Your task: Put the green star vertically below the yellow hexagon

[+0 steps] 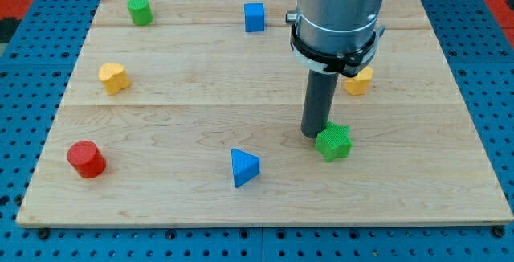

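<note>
The green star [334, 142] lies on the wooden board right of the middle. My tip [314, 134] stands at the star's upper left edge, touching it or nearly so. The yellow hexagon [361, 80] sits above the star and a little to the view's right, partly hidden behind my arm's body.
A blue cube [254, 17] and a green cylinder [140, 10] sit near the view's top. A yellow block [113, 78] is at the left, a red cylinder [86, 159] at the lower left, a blue triangle [244, 168] below the middle. The board's edge [265, 220] runs along the bottom.
</note>
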Controlling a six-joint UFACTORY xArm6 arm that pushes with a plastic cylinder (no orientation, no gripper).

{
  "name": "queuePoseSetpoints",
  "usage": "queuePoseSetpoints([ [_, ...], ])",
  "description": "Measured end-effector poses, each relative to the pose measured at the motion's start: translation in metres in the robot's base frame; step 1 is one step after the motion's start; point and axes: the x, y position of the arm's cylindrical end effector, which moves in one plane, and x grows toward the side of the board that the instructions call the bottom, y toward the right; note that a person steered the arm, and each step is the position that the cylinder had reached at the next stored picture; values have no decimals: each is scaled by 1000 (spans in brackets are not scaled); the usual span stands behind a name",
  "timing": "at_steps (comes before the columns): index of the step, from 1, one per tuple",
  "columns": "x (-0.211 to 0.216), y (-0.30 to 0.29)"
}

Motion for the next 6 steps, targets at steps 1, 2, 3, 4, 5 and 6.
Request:
queuePoseSetpoints([
  [1,6,17],
  [2,9,33],
  [3,9,33],
  [4,21,47],
  [5,22,48],
  [6,25,58],
])
